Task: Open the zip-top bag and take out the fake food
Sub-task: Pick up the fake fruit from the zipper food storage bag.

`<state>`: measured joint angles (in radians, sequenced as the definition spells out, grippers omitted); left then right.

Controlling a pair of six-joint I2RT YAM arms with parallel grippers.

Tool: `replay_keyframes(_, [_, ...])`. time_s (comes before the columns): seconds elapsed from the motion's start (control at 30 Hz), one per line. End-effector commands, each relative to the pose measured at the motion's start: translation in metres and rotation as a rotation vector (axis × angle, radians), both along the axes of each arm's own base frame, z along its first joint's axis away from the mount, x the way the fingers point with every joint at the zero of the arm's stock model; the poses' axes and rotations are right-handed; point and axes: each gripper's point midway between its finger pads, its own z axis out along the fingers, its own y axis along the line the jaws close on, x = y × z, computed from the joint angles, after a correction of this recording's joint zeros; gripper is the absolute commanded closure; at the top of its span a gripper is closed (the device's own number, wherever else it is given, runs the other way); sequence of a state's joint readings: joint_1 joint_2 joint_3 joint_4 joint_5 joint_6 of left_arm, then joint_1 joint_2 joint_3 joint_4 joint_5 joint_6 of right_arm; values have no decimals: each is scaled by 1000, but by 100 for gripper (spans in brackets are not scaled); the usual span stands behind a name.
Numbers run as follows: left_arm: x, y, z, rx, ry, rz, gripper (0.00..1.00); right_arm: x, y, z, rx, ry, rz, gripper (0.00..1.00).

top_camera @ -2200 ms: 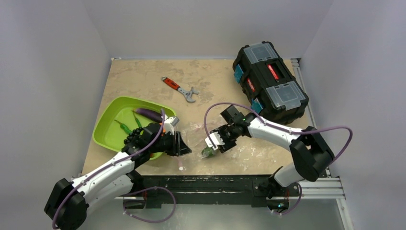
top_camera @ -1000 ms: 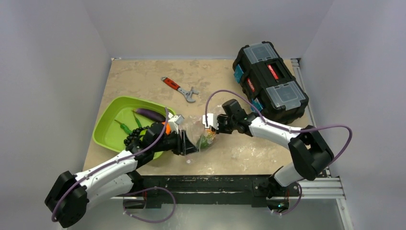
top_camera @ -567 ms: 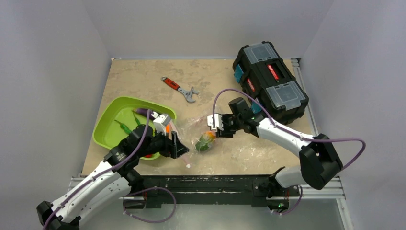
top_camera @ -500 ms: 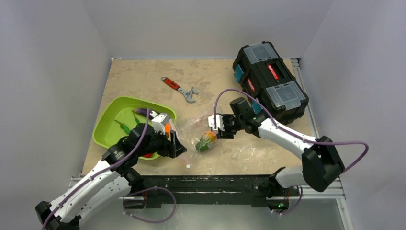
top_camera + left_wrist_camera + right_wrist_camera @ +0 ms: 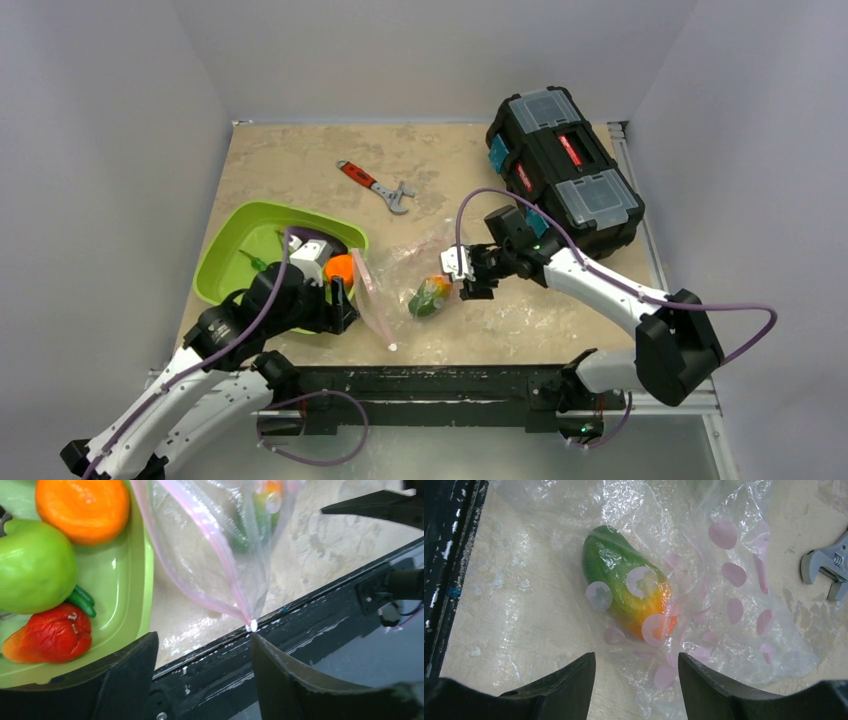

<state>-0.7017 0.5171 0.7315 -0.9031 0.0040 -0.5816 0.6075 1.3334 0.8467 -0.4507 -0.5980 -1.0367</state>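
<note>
Top external: the bag [image 5: 395, 278] lies mid-table between left gripper [image 5: 342, 298] and right gripper [image 5: 468, 285] (tray [image 5: 225, 240] at its 9 o'clock). Left wrist: jaws spread, empty, bag at 12 o'clock. Right wrist: jaws spread, empty, bagged fruit [image 5: 626, 592] at 12 o'clock.

Bag [image 5: 392, 282]: clear, crinkled, pink zip parted, lying flat near counter's front edge; green-orange fruit [image 5: 626, 592] inside. In tray [image 5: 136, 575]: orange [image 5: 82, 507], green fruit [image 5: 32, 565], red piece [image 5: 50, 636], pods [image 5: 82, 600].
</note>
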Motion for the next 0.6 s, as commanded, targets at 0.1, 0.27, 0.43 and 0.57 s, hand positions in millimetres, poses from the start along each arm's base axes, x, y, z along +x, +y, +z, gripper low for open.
replay_keyframes(0.1, [6, -6, -19, 63, 63, -14, 53, -7, 5, 10, 35, 18, 47, 41])
replay_keyframes(0.27, [18, -37, -24, 4, 58, -100, 61, -2, 10, 2, 19, 27, 29, 42])
replay_keyframes(0.43, [39, -50, -44, 69, 87, -112, 64, 9, 20, -4, -16, -38, 0, 43])
replay_keyframes(0.57, [51, -56, -56, 91, 89, -113, 65, 19, 30, -11, -51, -100, -31, 44])
